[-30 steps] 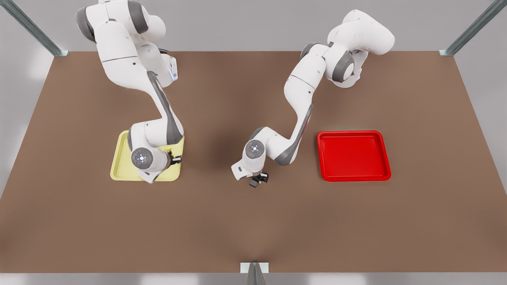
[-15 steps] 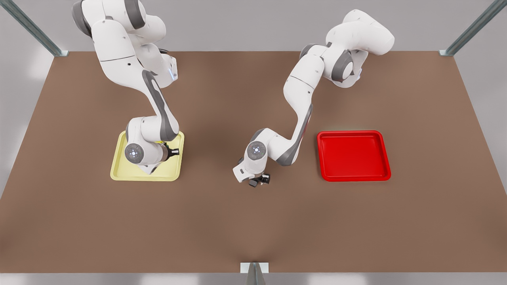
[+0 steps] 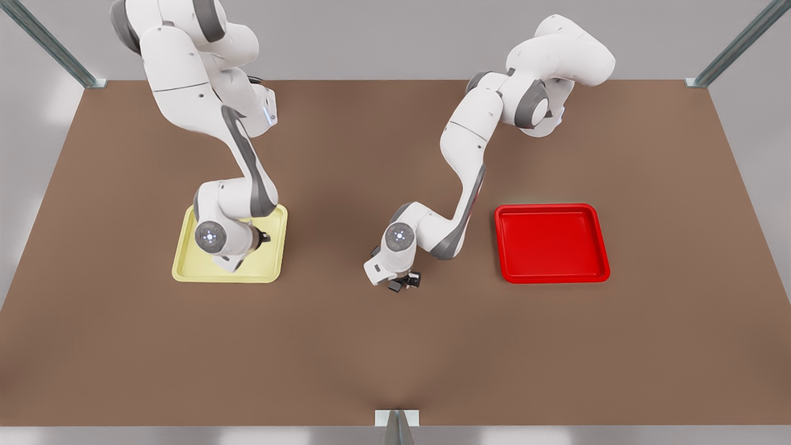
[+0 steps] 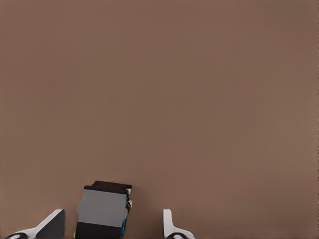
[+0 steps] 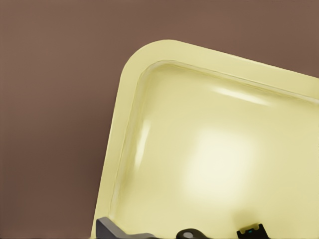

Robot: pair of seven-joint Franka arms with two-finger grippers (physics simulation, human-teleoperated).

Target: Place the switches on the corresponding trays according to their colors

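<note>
Between the two trays, on the bare brown table [image 3: 395,358], sits a switch [image 4: 102,211]; dark blocky body with a grey face, lying a bit tilted; cap colour can't be read from here; in the front view it's the dark block just under the middle arm's wrist.

The left gripper [image 4: 113,225] is down at it, jaws open and straddling it; fingertips [image 4: 169,225] flank the body with gaps showing on both sides, and the switch sits nearer one finger than the other; no contact yet as far as I can tell.

The red tray [image 3: 552,275] lies near, toward the front view's right, with nothing visible in it.

The pale yellow tray [image 5: 124,99] lies well apart, at the front view's left; the right gripper [image 3: 258,237] hangs low over it, inside its rim; its state cannot be told, and a switch can be made out on the tray floor.

Step in hand, my read: grasp of the middle switch by the left arm, pre-close; the right arm looks busy at the yellow tray, placing or leaving.

Next move calls for closing squarely on the small body, probably centring first since it's off to one side; then lift clear and carry to the tray matching the cap; an off-centre pinch could twist or flick so tiny a part.
</note>
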